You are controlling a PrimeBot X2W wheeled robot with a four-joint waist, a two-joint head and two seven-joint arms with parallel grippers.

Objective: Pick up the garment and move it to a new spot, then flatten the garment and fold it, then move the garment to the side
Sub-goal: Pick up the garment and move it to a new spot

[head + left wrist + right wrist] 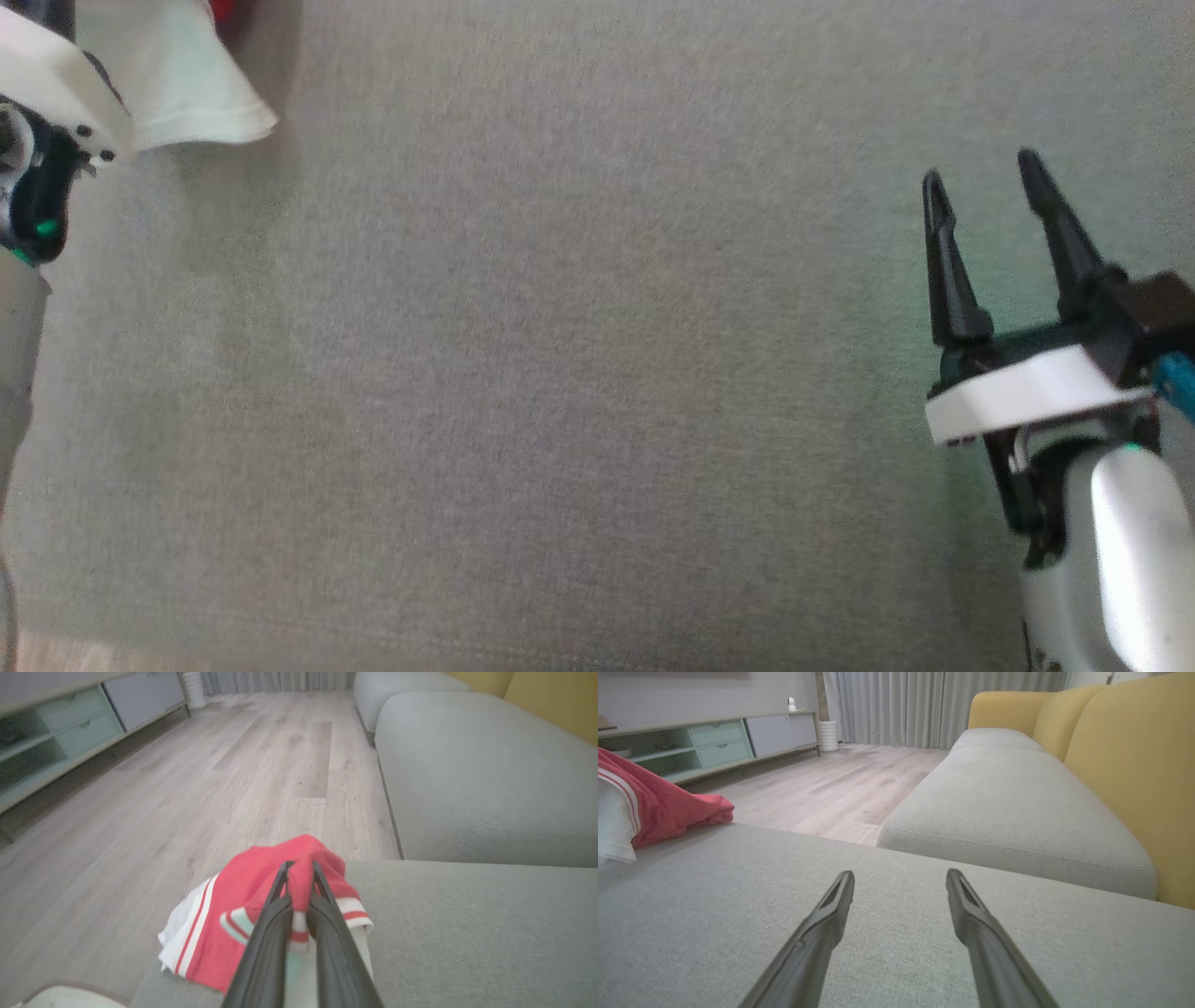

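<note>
The left tool is clamped on a fold of the red-and-white garment at the edge of the grey cushion, beside the wood floor. The right tool hangs wide open and empty, facing the yellow sofa.

garment: soft cloth | cushion: matt woven fabric | floor: pale wood grain, smooth

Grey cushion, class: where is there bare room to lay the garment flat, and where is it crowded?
The wide middle of the grey cushion is bare, between the garment at the head view's upper left and the open right gripper. The garment's corner is crowded: the left gripper is shut on it.
</note>
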